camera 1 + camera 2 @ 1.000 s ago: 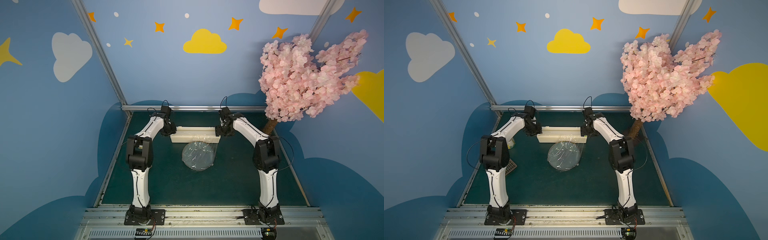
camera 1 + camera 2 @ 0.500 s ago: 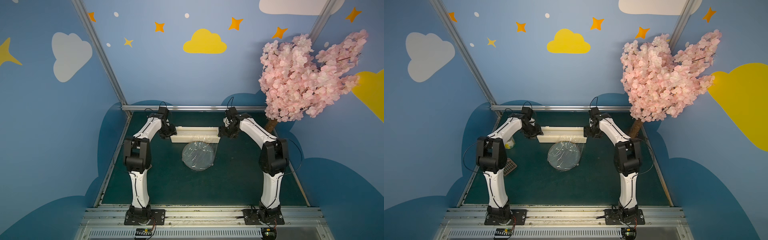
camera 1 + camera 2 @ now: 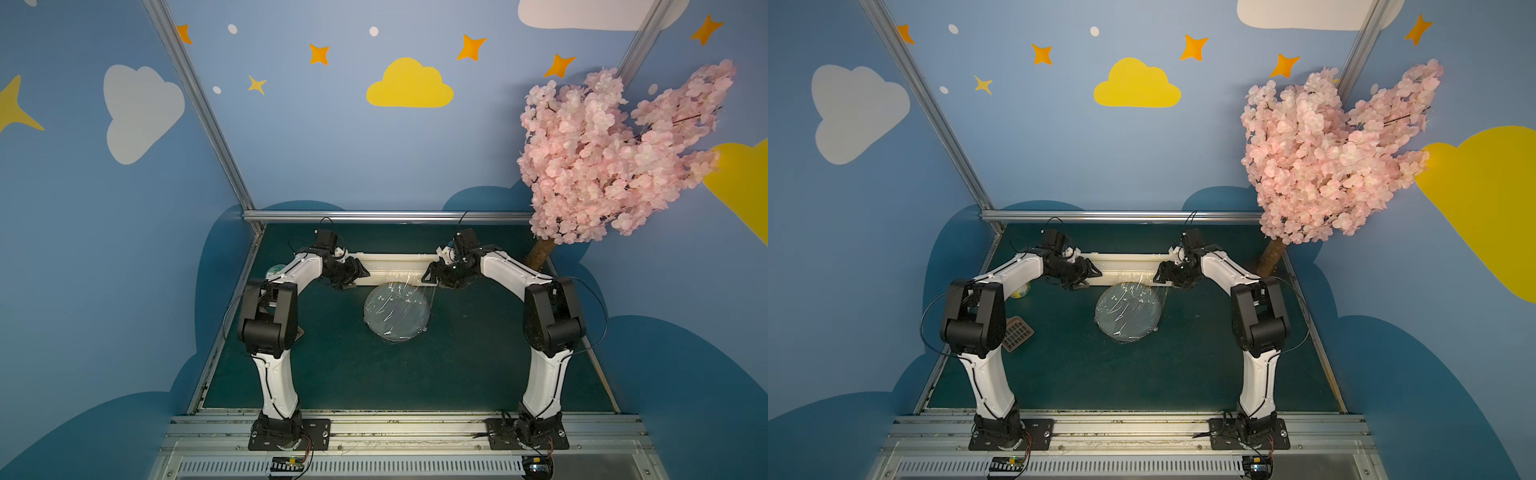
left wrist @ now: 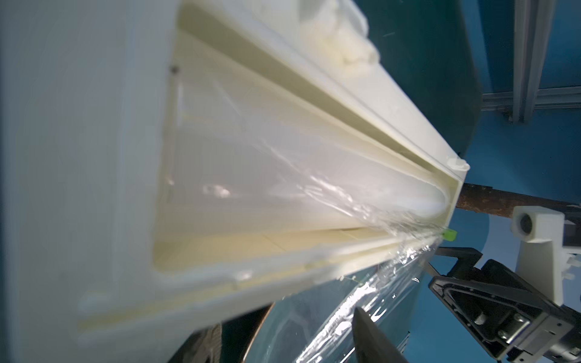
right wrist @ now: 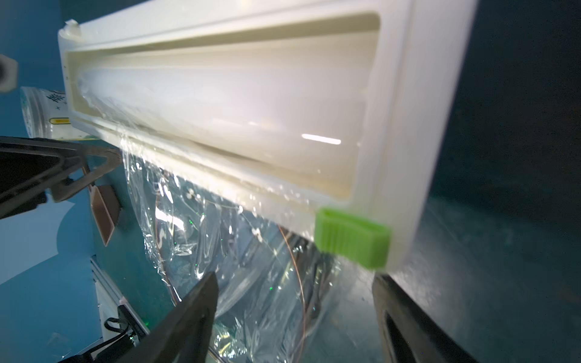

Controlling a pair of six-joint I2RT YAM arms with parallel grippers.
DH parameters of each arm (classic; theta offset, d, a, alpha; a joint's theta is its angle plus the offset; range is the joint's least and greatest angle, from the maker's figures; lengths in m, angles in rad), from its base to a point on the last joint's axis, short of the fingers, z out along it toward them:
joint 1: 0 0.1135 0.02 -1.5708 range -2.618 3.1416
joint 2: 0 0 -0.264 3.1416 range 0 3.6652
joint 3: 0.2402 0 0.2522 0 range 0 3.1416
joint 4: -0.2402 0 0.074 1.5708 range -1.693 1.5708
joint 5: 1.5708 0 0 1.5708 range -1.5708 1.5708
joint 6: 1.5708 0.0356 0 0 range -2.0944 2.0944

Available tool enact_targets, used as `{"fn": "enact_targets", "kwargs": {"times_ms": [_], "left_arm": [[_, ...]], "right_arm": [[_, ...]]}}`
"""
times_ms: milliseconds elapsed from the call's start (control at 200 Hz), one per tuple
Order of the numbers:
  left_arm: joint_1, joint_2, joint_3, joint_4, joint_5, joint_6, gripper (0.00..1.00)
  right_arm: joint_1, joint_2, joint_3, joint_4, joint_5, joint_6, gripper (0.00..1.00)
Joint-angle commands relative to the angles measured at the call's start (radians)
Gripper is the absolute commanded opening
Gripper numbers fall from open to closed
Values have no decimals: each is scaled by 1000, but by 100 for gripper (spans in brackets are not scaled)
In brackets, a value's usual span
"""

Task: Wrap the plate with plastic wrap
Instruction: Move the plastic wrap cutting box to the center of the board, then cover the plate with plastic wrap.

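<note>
Lying in the dispenser box [image 3: 395, 262] just below frame centre, the plastic wrap [image 5: 201, 239] is drawn down over the plate [image 3: 399, 328] below. Left gripper [image 3: 353, 276] and right gripper [image 3: 433, 275] are spread, empty; elbows [image 3: 270, 320] are shifted outward since earlier.

Both top views look down from high; wrist cameras face the dispenser box [image 5: 393, 94] closely, seemingly from opposite ends.

In both top views soft, even light falls from above; my table [image 3: 374, 374] is sharp, with barely a shadow. Through my left wrist the near end of the box [image 4: 78, 157] is a washed-out blur. The plastic wrap [image 4: 339, 201] glints white. My right wrist shows a bright streak on the roll [image 5: 320, 138] and a soft-edged green tab [image 5: 352, 239].
</note>
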Motion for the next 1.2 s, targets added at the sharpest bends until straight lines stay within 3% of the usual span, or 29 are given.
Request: {"fn": "enact_targets", "kwargs": {"times_ms": [0,280,390,521,651,751,931,1196], "left_arm": [[2,50,101,2,5,9,66],[12,264,481,-151,-29,46,65],[12,296,547,-186,-23,63,63],[-5,210,443,-149,6,108,61],[-62,69,292,-97,-32,184,58],[-122,39,260,-113,-65,243,57],[-169,149,352,-207,-104,282,49],[-169,307,542,-325,-178,335,39]], "right_arm": [[-15,49,95,37,-52,18,77],[-56,212,379,-42,-78,27,77],[-60,221,389,-50,-80,20,77],[-64,153,298,-42,-66,5,77],[-66,0,94,33,-39,7,77],[-68,-97,-58,90,-18,17,77],[-71,-137,-209,159,-39,27,70],[-77,-134,-277,202,-49,26,66]]}}
